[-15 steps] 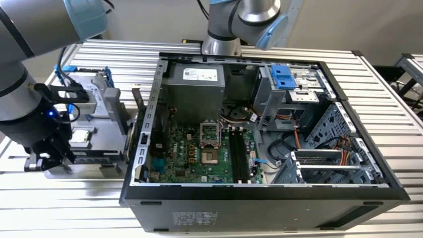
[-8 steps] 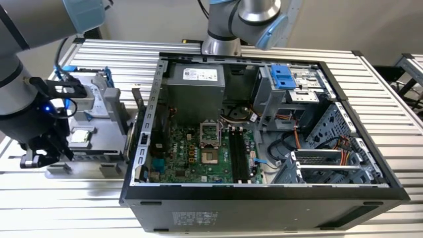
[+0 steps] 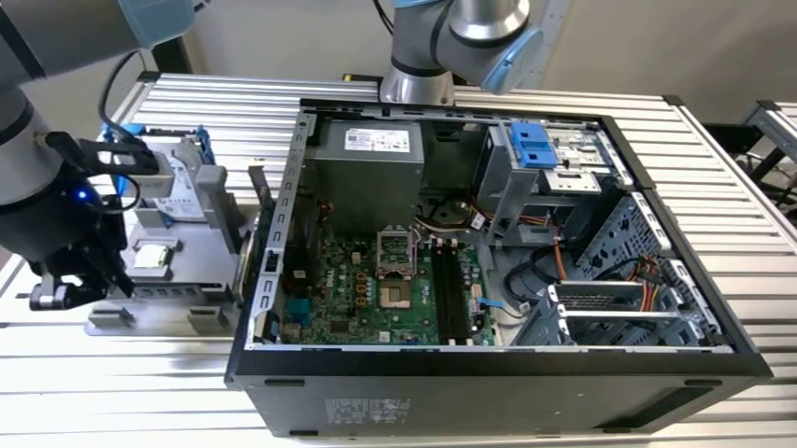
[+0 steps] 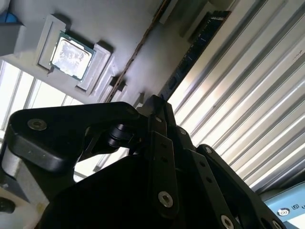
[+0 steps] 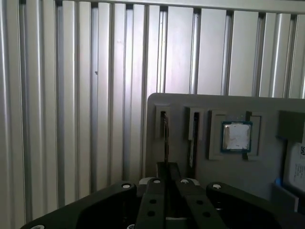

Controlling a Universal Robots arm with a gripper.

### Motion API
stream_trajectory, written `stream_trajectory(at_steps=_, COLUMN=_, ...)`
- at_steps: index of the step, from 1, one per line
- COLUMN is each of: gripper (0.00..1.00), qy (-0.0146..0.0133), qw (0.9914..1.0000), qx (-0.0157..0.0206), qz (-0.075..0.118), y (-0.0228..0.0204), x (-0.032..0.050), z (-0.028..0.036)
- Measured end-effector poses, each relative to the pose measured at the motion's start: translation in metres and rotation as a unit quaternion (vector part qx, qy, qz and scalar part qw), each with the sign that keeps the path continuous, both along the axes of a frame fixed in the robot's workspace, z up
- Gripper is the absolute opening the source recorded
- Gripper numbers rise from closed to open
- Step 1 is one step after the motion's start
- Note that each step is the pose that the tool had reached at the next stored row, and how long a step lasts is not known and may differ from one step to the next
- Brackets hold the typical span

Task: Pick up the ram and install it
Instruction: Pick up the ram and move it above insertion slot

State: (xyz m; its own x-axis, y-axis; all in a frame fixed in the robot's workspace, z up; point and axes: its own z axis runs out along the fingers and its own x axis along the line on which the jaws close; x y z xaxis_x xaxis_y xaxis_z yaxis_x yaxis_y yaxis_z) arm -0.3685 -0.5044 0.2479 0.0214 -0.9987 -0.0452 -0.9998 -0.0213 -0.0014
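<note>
The ram [image 4: 199, 47] is a long, thin, dark blue-green circuit-board stick with small components along its flat side. It is held on its long edge just above a slot of a grey moulded holder tray [image 5: 238, 174], so in the first wrist view it is little more than a hairline. In the exterior view that slot runs along the tray's six o'clock edge.

The black multi-link gripper [image 5: 167, 166] is at the stick's nine o'clock end. Its fingers are drawn in until hardly a slit is left. The ram's near end runs straight into that slit, so it looks pinched there while the rest hangs free above the slot. A second thin stick [image 5: 193, 140] stands in the next slot, just beside it. Towards twelve o'clock on the tray come a small square silver processor chip [image 3: 151, 254] and then a silver hard drive in a blue frame [image 3: 174, 187].

Everything rests on a table of ribbed aluminium slats [image 3: 237, 98]. At three o'clock from the tray, close against it, lies a black open computer case [image 3: 498, 373] with a green motherboard [image 3: 361, 294] and its black memory slots [image 3: 454, 289]. The grey and pale blue robot arm [image 3: 449, 37] rises at twelve o'clock beyond the case, against a plain pale wall [image 3: 286, 37].
</note>
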Motion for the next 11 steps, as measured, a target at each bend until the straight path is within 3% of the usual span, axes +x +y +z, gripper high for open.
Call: stream_trajectory(at_steps=11, gripper=0.0, qy=0.0, qw=1.0, qx=0.0, qz=0.0, y=0.0, x=0.0, z=0.021)
